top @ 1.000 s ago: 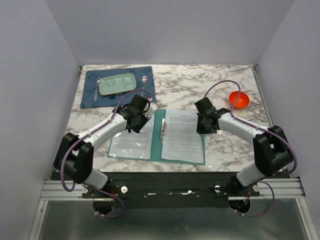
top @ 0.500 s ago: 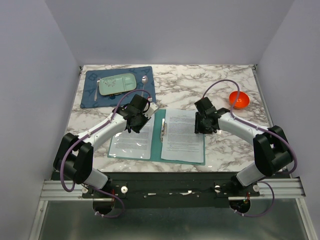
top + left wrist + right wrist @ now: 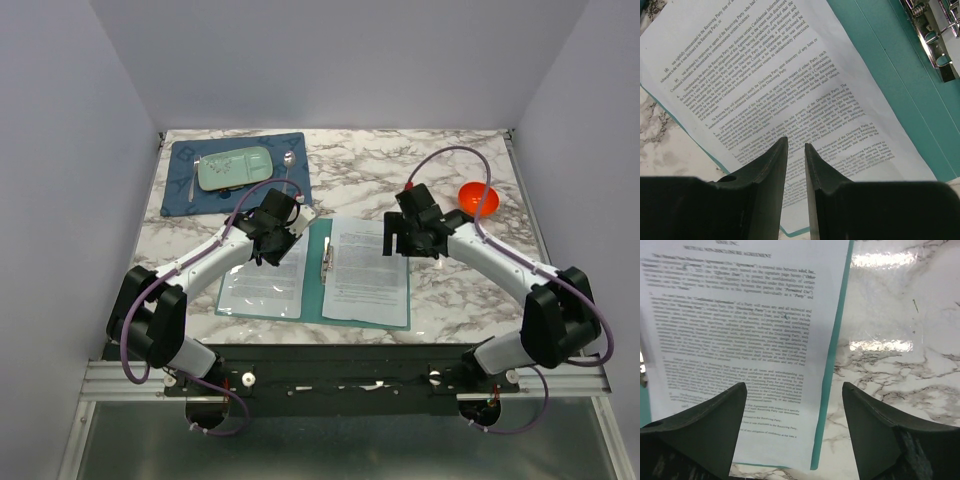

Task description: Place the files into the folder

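Note:
The teal folder [image 3: 317, 285] lies open on the marble table, its metal clip [image 3: 326, 258] at the spine. One of the files, a white printed sheet [image 3: 262, 280], lies on its left half, and another sheet [image 3: 368, 270] lies on its right half. My left gripper [image 3: 268, 248] is partly open above the left sheet [image 3: 765, 75], with a small gap between its fingers [image 3: 775, 165] and nothing in it. My right gripper [image 3: 397, 240] hangs open above the right sheet [image 3: 740, 315], straddling the folder's right edge [image 3: 832, 365]. The clip [image 3: 935, 35] shows at the upper right of the left wrist view.
A dark blue placemat [image 3: 180, 195] lies at the back left with a pale green tray [image 3: 234, 167] and a spoon [image 3: 289, 160] on it. An orange bowl [image 3: 478, 199] stands at the back right, close behind my right arm.
My right gripper has opened wide and risen off the right sheet, shifting slightly back. The left arm has stayed where it was.

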Motion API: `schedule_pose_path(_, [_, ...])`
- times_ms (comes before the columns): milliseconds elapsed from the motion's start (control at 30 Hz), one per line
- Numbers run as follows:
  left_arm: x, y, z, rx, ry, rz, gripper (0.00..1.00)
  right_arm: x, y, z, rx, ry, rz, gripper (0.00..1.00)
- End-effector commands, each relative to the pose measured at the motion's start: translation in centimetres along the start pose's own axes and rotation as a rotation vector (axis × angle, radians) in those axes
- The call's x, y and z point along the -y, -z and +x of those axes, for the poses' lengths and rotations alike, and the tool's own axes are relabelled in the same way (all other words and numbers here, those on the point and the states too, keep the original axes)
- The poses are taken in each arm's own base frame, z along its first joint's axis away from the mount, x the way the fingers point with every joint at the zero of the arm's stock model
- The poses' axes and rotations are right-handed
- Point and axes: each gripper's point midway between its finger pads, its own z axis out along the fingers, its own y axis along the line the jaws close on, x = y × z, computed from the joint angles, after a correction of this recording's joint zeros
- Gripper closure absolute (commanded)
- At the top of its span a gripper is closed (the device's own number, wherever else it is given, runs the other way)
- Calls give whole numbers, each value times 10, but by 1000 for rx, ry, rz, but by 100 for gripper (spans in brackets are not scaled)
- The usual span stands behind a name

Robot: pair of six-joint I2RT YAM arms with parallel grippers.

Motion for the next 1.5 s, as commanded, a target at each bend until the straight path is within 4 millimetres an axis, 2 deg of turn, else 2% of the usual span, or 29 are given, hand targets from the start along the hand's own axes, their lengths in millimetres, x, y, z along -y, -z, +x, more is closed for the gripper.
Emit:
schedule_pose_path(0, [-4, 3, -6, 34, 13, -25, 64, -47, 33, -27, 86, 60, -268, 17])
schedule_pose_path(33, [-6, -1, -6, 27, 18, -27, 64, -62, 37, -36, 117, 62, -339, 17])
schedule_pose_path(100, [-10, -5, -8, 21, 31, -38, 64, -92, 45, -37, 95, 76, -508, 18])
schedule_pose_path(133, [-12, -11, -5, 1, 38, -40, 63, -106, 48, -47, 128, 66, -574, 18])
schedule_pose_path(167, [-15, -14, -6, 3, 47, -52, 63, -115, 41, -47, 113, 61, -612, 18])
schedule_pose_path(200, [-17, -17, -5, -5, 51, -60, 63, -127, 44, -45, 95, 67, -683, 18])
schedule_pose_path(233, [-18, -20, -3, -13, 51, -66, 64, -139, 46, -55, 126, 61, -743, 18])
schedule_pose_path(300, [-21, -29, 1, -33, 53, -83, 64, -156, 37, -52, 77, 56, -826, 18])
schedule_pose_path(333, [-20, -34, 7, -52, 48, -84, 64, -165, 36, -60, 98, 48, -870, 18])
schedule_pose_path(400, [-22, -38, 10, -59, 43, -98, 64, -177, 24, -58, 61, 36, -923, 17])
schedule_pose_path(433, [-21, -41, 15, -74, 37, -99, 64, -184, 25, -67, 81, 27, -955, 17])
schedule_pose_path(533, [-24, -45, 23, -92, 23, -117, 65, -196, 9, -71, 34, 6, -987, 17])
schedule_pose_path(600, [-25, -47, 26, -98, 15, -124, 65, -202, 1, -71, 5, -4, -1003, 16])
schedule_pose_path(633, [-24, -49, 30, -107, 11, -124, 64, -203, -9, -68, -18, -18, -999, 16])
schedule_pose_path(833, [-23, -55, 41, -120, 4, -130, 65, -214, -24, -74, -47, -53, -1017, 16])
schedule_pose_path(1100, [-17, -66, 54, -153, 58, -59, 67, -215, -52, -71, -88, -103, -994, 16])
schedule_pose_path(1200, [-16, -67, 55, -150, 93, -8, 67, -213, -57, -70, -95, -142, -995, 16])
schedule_pose_path(1467, [-16, -67, 61, -147, 179, 90, 68, -207, -53, -75, -56, -217, -1050, 16])
